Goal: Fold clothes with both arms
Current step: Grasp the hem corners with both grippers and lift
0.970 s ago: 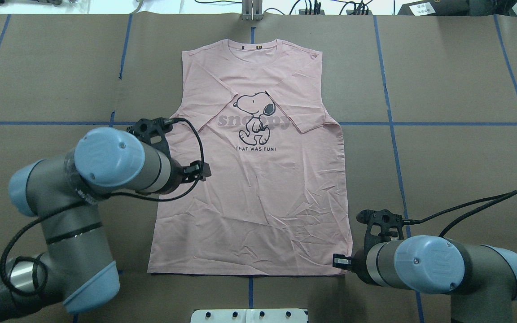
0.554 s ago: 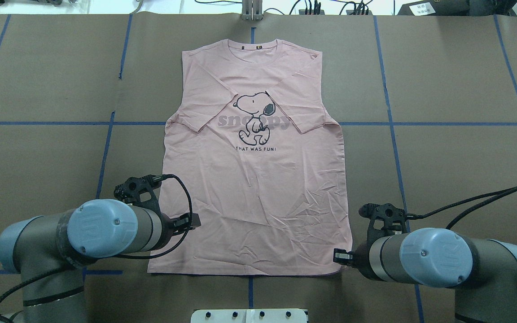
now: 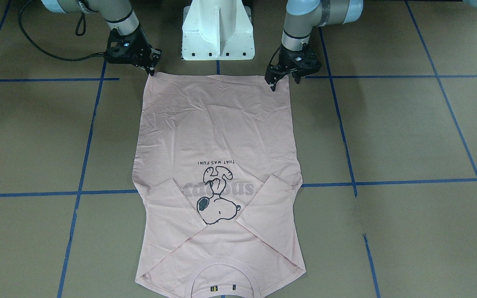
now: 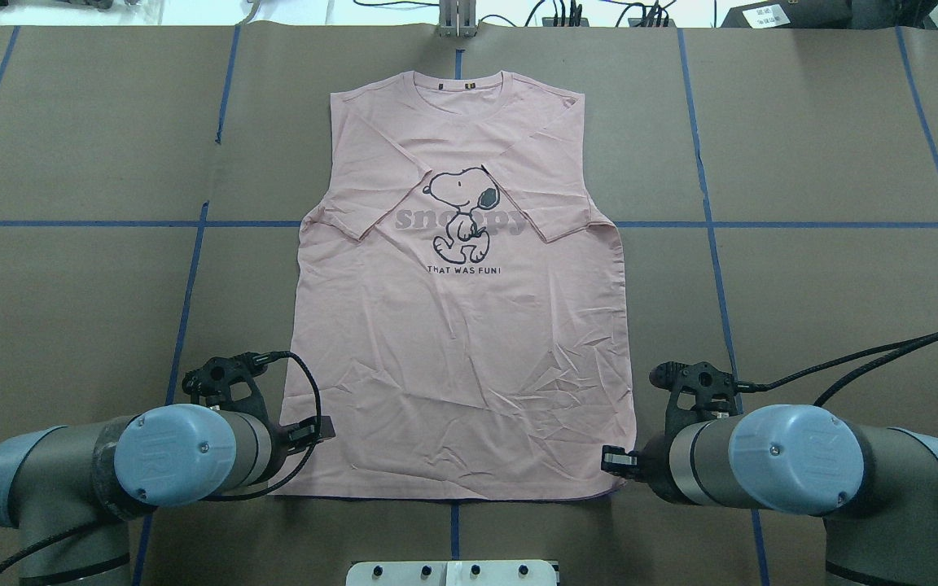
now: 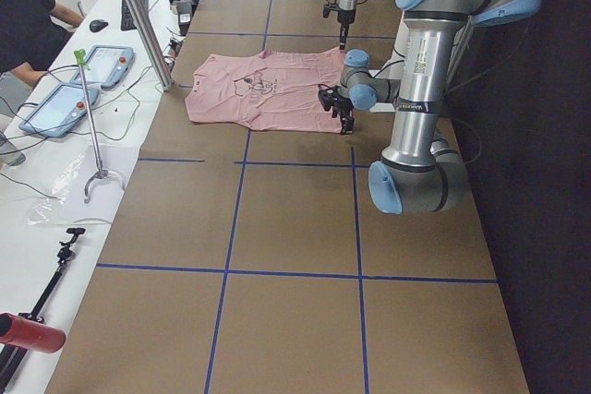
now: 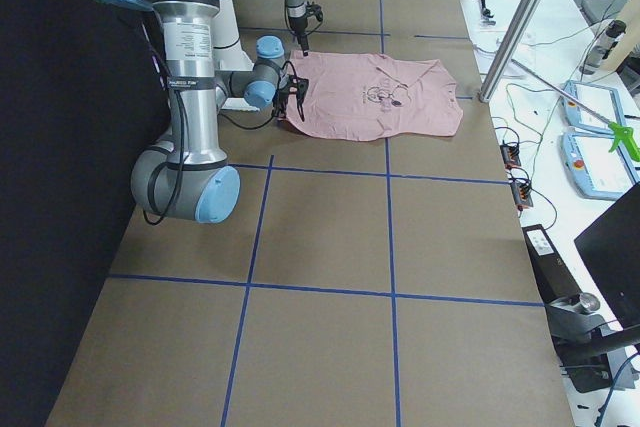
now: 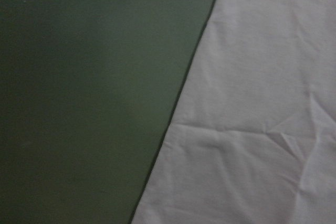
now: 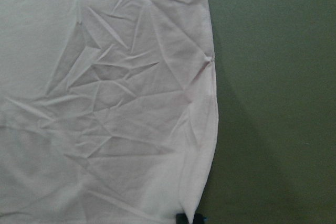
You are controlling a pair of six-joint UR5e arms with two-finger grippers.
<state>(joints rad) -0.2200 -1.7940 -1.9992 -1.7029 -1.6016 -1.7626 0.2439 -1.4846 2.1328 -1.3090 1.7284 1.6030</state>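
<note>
Black and spread, my left pincer (image 3: 283,80) hangs at one hem corner of the pink T-shirt (image 4: 469,342). My right pincer (image 3: 152,68) meets the other corner, and is shut on the cloth. Beyond both, the shirt lies flat on brown paper (image 4: 827,285) crossed by blue tape (image 4: 713,244). Only the side views show the white bench (image 5: 55,163) with tablets (image 5: 57,106).

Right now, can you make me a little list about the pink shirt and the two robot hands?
Shirt: pink T-shirt, lying flat on the brown table, picture side up
Sleeves: both folded in over the front
Collar: on the side far from the robot
Left hand: open, at one bottom corner of the shirt
Right hand: at the other bottom corner; shut
Touching the shirt: right hand, yes; left hand, cannot tell
</note>
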